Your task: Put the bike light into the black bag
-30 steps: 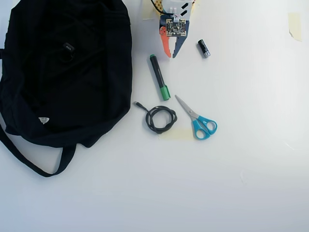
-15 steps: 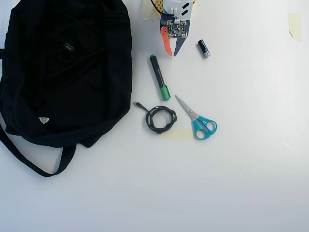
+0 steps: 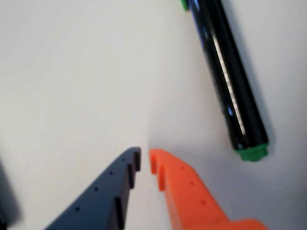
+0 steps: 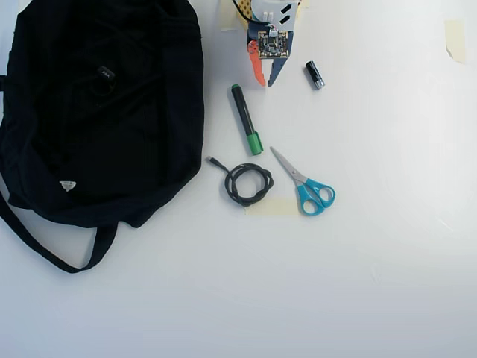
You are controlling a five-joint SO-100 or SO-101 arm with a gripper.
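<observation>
The pincer (image 4: 265, 83) hangs over the white table (image 4: 373, 261) at the far side of the overhead view, well apart from the black bag (image 4: 156, 149), which fills the left part. In the wrist view its two fingers, one orange and one dark blue, are almost closed with only a thin gap (image 3: 145, 155), and nothing is between them.

The bike light (image 4: 104, 74) shows in the overhead view as a small black body with a ring below it, on the far part of the bag. I cannot tell whether it is down inside the opening or only lying on the fabric, because black on black hides the edges.

This is the first risk, I think. If the light only rests on the soft cloth, a push on the bag or its strap (image 4: 45, 250) could make it slide off.

The second risk is the wrong object. The short black cylinder (image 4: 314, 74) lies just right of the pincer and is also small and dark, so it could be taken by mistake.

Third, the marker (image 4: 246, 119) with its green cap lies near the fingers, on their near side. A low move toward the bag could knock it and roll it into the cable (image 4: 248, 184) or toward the scissors (image 4: 305, 183).
</observation>
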